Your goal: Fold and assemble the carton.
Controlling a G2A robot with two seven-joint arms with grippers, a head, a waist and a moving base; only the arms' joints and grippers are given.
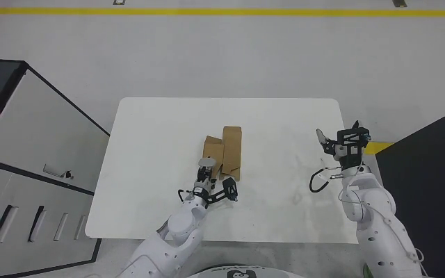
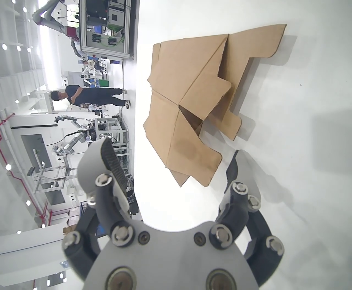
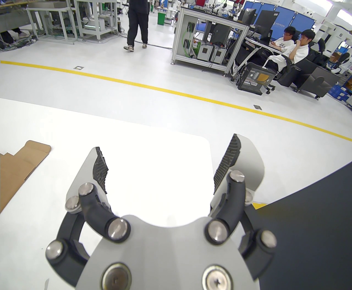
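Bright light; table (image 3: 154,153) glares white; carton (image 2: 178,68) casts soft shadows; wrist views curve at edges.

Legible print: one short white word, on a far panel.
In the right wrist view, a blue panel (image 3: 288,19) behind a dark monitor (image 3: 268,20) carries a short white word in capitals, a maker's name, with a small mark beside it. A yellow line (image 1: 222,11) is painted on the floor at 12 o'clock from the table (image 1: 292,125). The carton (image 1: 231,149) shows bare brown board with nothing to read.
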